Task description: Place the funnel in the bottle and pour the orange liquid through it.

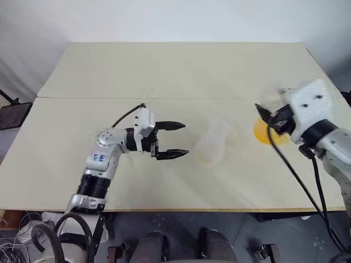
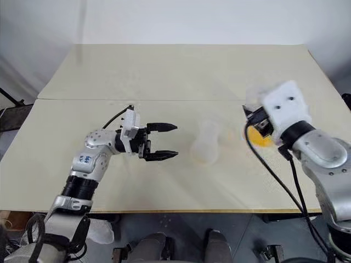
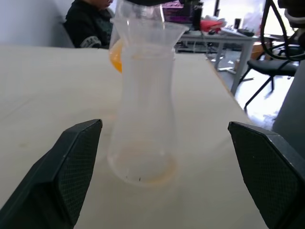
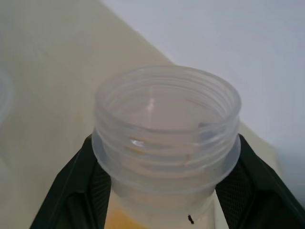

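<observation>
The right claw point(image 4: 157, 191) is clamped on the threaded neck of a clear flask point(image 4: 167, 138) holding the orange liquid point(image 1: 264, 133), at the counter's point(image 1: 164, 71) right. The left claw point(image 1: 174, 139) stands apart, left of the bottle point(image 1: 214, 143), which carries the funnel point(image 3: 148, 26).

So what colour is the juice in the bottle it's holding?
Yellow-orange liquid, clearest in the left eye view.

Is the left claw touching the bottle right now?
Apart. The left wrist view shows the bottle standing between the left claw's open fingers, with bare table on both sides.
</observation>
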Motion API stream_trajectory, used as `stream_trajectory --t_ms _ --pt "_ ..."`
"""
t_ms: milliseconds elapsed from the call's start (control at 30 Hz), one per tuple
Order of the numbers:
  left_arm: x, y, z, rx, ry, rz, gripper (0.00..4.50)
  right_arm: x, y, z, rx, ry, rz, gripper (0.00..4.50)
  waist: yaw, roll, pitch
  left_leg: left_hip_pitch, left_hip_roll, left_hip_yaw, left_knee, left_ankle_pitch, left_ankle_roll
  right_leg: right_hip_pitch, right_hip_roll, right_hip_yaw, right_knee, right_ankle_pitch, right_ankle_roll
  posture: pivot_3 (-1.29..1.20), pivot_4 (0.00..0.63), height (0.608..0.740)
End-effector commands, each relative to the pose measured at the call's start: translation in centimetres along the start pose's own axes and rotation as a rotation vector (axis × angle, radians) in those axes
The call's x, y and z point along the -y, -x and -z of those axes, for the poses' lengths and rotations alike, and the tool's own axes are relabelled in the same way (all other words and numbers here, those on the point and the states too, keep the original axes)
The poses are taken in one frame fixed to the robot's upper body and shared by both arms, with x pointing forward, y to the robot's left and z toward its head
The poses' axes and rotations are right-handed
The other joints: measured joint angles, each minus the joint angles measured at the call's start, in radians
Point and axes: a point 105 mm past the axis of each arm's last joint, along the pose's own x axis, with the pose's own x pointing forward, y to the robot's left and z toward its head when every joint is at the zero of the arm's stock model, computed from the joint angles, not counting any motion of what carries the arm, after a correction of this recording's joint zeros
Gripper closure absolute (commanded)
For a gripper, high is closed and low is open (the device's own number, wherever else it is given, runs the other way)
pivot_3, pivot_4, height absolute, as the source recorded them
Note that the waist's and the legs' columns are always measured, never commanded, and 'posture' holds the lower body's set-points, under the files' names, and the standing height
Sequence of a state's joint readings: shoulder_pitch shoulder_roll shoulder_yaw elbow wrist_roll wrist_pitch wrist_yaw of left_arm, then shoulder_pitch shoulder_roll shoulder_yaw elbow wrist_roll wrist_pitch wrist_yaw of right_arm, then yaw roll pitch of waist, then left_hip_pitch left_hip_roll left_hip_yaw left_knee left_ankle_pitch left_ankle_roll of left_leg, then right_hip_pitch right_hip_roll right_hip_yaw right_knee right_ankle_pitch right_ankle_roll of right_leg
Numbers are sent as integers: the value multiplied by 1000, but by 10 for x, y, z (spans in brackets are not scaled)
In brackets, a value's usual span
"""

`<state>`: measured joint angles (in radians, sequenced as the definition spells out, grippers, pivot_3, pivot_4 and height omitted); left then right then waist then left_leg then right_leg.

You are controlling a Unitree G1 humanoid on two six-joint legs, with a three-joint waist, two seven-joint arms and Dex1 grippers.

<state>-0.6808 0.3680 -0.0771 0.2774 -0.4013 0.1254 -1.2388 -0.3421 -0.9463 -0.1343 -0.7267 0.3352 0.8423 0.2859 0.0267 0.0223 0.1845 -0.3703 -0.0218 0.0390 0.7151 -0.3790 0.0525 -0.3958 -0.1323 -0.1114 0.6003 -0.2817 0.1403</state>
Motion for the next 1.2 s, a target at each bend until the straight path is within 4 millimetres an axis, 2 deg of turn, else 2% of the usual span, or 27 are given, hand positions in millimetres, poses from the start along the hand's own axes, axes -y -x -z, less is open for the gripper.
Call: stream_trajectory --t_ms 33,267,567,833,1200 --pt "-3 -1 -6 18 -28 46 0 -9 0 -10 16 81 2 2035 -2 0 0 0 0 0 0 0 0 0 0 0 0 0 0 0 150 740" --pt "-14 -6 -9 32 -29 71 0 -11 -7 -23 48 192 50 2035 -1 -1 0 -1 0 1 0 0 0 0 0 -2 -2 0 0 0 150 740" --pt "-15 -8 -8 24 -31 81 0 -15 -11 -39 64 407 17 2035 -2 -1 1 -2 1 1 -1 0 0 0 0 -2 -3 0 0 0 150 740" --pt "-18 -10 -8 19 -27 84 0 -26 -13 -43 72 545 -19 2035 -3 -2 1 -2 0 1 0 0 0 0 0 -3 -4 0 0 0 150 740" --pt "-21 -12 -8 21 -32 88 0 -24 -15 -44 54 678 -9 2035 -3 -2 1 -2 0 0 0 0 0 0 0 -3 -4 0 0 0 150 740"
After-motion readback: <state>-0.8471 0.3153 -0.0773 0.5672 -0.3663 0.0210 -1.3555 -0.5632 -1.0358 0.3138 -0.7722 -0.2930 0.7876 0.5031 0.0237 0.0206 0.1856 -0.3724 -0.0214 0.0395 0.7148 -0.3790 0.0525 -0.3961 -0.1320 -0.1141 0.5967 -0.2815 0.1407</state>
